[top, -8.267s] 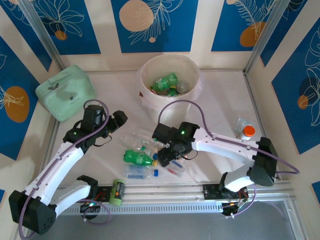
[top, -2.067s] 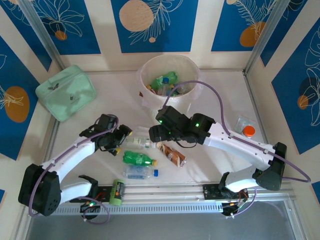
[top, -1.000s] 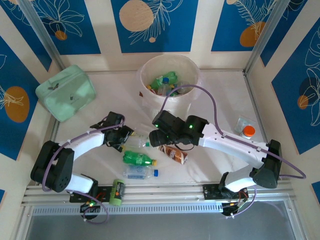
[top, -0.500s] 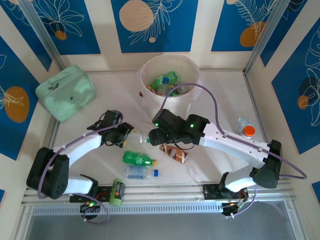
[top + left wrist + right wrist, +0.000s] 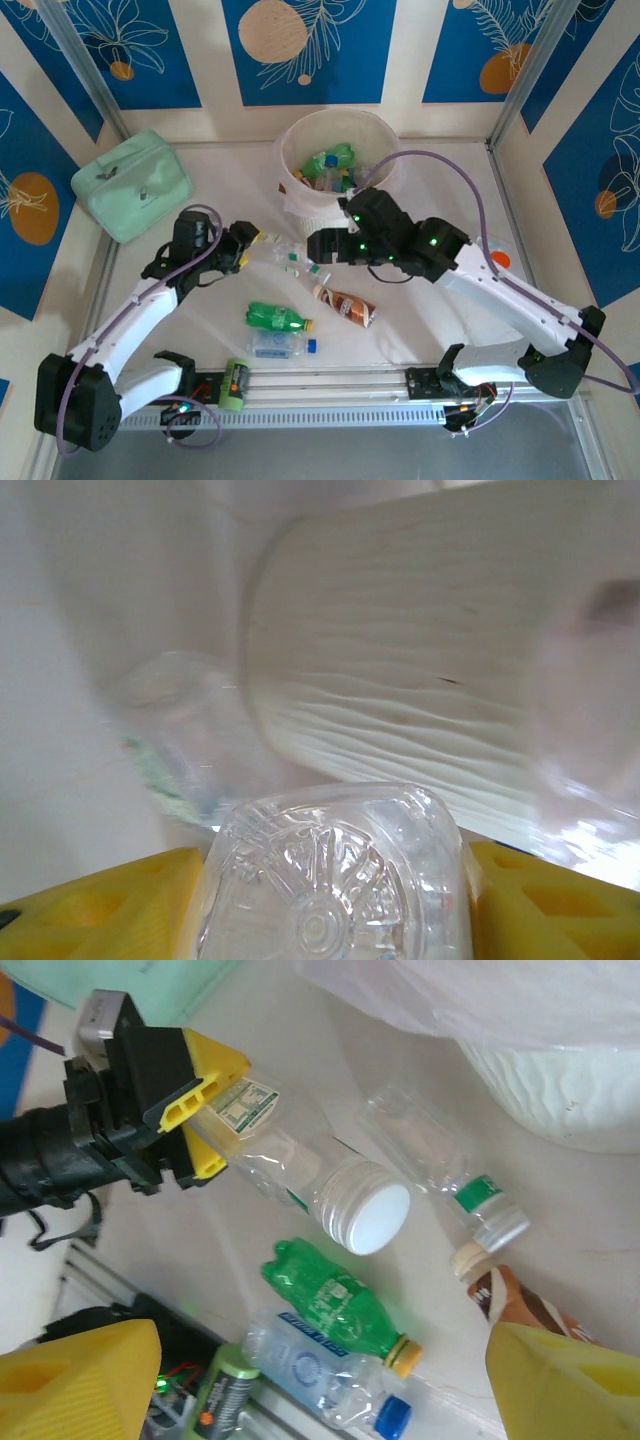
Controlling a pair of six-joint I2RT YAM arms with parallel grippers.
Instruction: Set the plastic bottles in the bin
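A clear bottle [image 5: 300, 1175] with a white cap is clamped by its base end in the left gripper [image 5: 205, 1110]. Its moulded bottom is seen pressed between the yellow fingers [image 5: 110, 900] in the left wrist view. The bottle is held near the middle of the table [image 5: 440, 200], just short of the bin [image 5: 338, 113], which stands against the far edge and is already part filled with bottles. The right gripper [image 5: 318, 247] is spread wide with nothing in it and is poised close to the held bottle's cap.

The step in hand is judged to be the handover of this one bottle to the right gripper. For the next move the bottle must be gripped at its cap end by the right gripper, and only then let go by the left. The right arm must come in to take it.

Four more are left lying towards the near edge: a second clear bottle [image 5: 440, 1165], a brown-labelled bottle [image 5: 345, 305], a green bottle [image 5: 275, 317] and a blue-capped bottle [image 5: 280, 345].
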